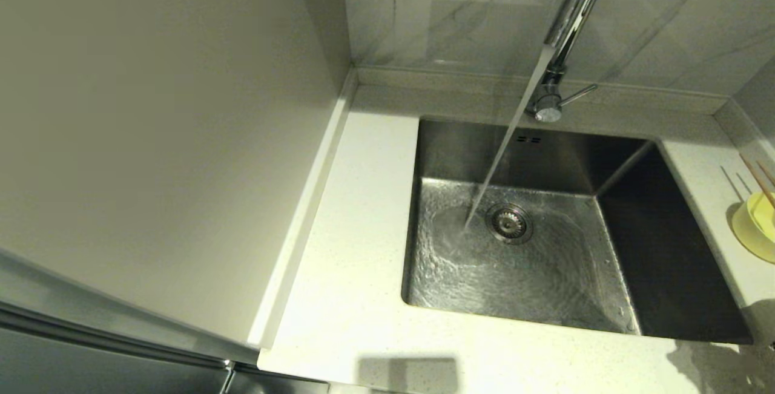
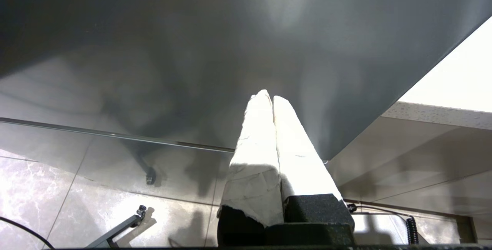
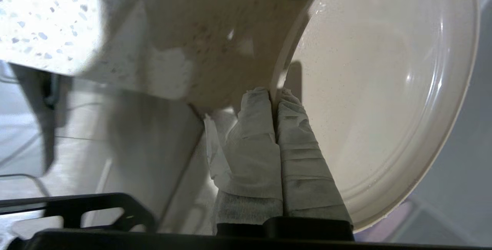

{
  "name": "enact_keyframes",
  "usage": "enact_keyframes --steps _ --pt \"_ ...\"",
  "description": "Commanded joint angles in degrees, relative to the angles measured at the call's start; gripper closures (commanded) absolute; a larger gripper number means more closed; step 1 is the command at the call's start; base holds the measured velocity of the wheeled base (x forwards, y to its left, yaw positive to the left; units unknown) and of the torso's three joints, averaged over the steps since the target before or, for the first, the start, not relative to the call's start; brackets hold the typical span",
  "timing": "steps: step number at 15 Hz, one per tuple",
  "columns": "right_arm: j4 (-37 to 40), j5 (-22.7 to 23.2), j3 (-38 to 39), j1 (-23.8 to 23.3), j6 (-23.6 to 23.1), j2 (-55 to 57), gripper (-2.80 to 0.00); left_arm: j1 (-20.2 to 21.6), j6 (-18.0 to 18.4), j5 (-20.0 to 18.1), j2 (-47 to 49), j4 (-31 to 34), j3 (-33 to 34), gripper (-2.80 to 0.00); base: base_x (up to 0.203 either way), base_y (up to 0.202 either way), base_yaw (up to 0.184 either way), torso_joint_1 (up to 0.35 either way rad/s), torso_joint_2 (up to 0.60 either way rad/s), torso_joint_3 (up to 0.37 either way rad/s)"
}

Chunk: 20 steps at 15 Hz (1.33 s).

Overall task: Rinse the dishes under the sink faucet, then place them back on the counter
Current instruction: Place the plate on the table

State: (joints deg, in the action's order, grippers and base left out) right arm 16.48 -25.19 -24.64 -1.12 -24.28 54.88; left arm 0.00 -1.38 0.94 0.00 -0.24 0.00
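Observation:
In the right wrist view my right gripper (image 3: 273,93) is shut on the rim of the cream-white plate (image 3: 384,88), which is wet and held beside the speckled counter's edge (image 3: 50,23). Neither the plate nor either gripper shows in the head view. There the chrome faucet (image 1: 572,16) runs a stream of water into the steel sink (image 1: 521,261). The pale yellow bowl (image 1: 757,224) sits on the counter (image 1: 345,273) at the far right with the two chopsticks (image 1: 760,179) resting in it. My left gripper (image 2: 269,96) is shut on nothing, parked low beside a grey cabinet panel.
The round drain strainer (image 1: 510,223) lies in the wet sink floor. A tall pale cabinet side (image 1: 151,140) walls the counter's left. Marble wall tiles (image 1: 460,6) stand behind the faucet. Floor tiles (image 2: 50,200) and a cable show below the left gripper.

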Motion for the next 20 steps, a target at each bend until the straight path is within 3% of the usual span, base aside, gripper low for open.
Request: enact_keyframes --steps 1,11,16,20 --pt "0.04 -0.13 -1.55 -0.02 -3.37 1.49 0.00 0.00 -0.03 0.03 -0.09 -0.02 0.00 0.00 0.000 0.000 0.000 0.000 0.00 0.000" --pt "-0.40 -1.66 -8.42 -0.11 -18.15 7.80 0.00 0.00 -0.03 0.03 -0.09 -0.02 0.00 0.00 0.000 0.000 0.000 0.000 0.00 0.000" --pt "-11.64 -3.64 -8.22 -0.25 -30.56 12.35 0.00 0.00 -0.03 0.03 -0.09 -0.02 0.00 0.00 0.000 0.000 0.000 0.000 0.00 0.000" --pt "-23.96 -4.22 -7.98 -1.89 -44.03 15.92 0.00 0.00 -0.03 0.03 -0.09 -0.02 0.00 0.00 0.000 0.000 0.000 0.000 0.00 0.000"
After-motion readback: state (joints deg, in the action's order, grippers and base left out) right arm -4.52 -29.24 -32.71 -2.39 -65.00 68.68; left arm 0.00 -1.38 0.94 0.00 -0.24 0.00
